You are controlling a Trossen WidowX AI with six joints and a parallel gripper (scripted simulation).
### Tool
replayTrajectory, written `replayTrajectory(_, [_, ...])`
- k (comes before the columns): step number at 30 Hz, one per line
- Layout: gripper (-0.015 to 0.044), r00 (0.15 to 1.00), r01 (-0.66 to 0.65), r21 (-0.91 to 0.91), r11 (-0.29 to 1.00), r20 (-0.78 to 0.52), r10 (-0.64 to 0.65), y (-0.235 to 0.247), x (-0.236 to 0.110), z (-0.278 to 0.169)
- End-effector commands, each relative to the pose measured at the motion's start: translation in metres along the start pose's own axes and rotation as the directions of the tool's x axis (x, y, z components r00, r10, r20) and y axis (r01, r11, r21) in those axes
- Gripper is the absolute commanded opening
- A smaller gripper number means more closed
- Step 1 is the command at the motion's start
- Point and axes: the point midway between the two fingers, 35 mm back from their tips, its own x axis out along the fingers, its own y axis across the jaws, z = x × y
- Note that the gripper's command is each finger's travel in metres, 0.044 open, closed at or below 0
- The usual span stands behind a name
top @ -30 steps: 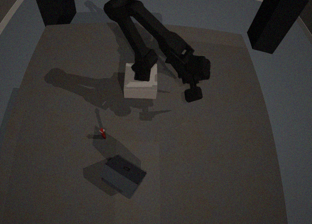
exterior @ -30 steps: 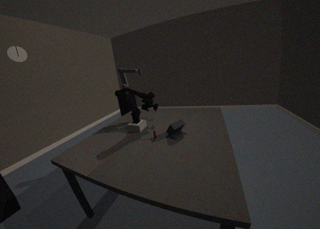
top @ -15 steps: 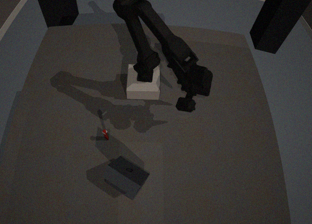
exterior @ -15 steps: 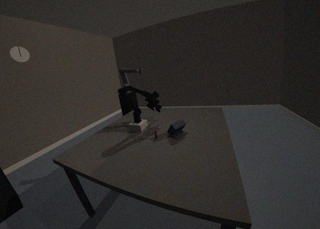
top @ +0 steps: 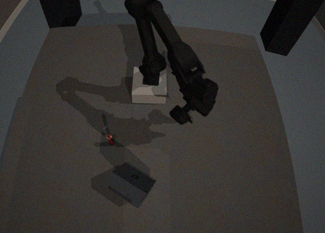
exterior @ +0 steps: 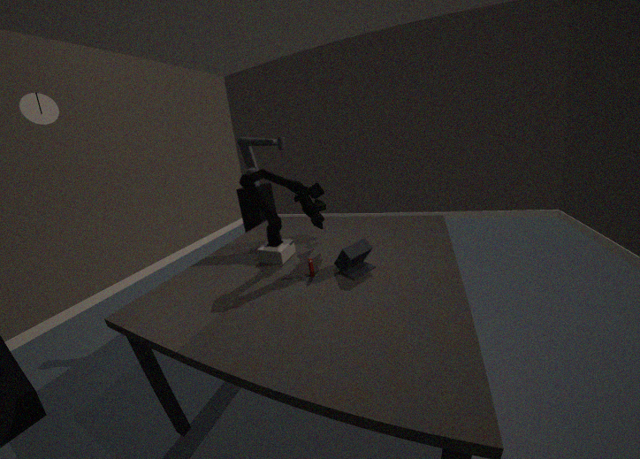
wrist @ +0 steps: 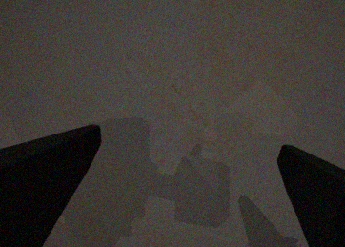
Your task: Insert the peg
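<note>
Hanging w/ fingers spread, gripper holds nothing. Red peg small, prob. light, stiff; pinch near top. Sloped panel close by.

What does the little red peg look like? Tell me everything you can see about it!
The peg is small, short and bright red, with a paler top end. It stands upright on the table, its bottom end touching the tabletop. It sits between the arm's white base and the sloped panel, apart from both. Nothing grips it; the open gripper hangs well away. Its exact shape is too small to tell.
</note>
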Motion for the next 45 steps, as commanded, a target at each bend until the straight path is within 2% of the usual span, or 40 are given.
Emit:
replayTrajectory(1, [0.044, 1.0, 0.028, 0.11, 0.994, 0.001, -0.028, -0.012, -0.003, 0.006])
replayTrajectory(10, [0.044, 0.996, 0.09, 0.374, 0.923, -0.02, -0.089, -0.044, -0.01, 0.012])
replayTrajectory(22, [0.044, 0.987, 0.152, 0.648, 0.747, -0.058, -0.151, -0.086, -0.019, 0.012])
replayTrajectory(34, [0.044, 0.973, 0.191, 0.869, 0.456, -0.104, -0.208, -0.128, -0.032, 0.006])
replayTrajectory(45, [0.044, 0.957, 0.189, 0.972, 0.139, -0.15, -0.25, -0.167, -0.046, -0.005])
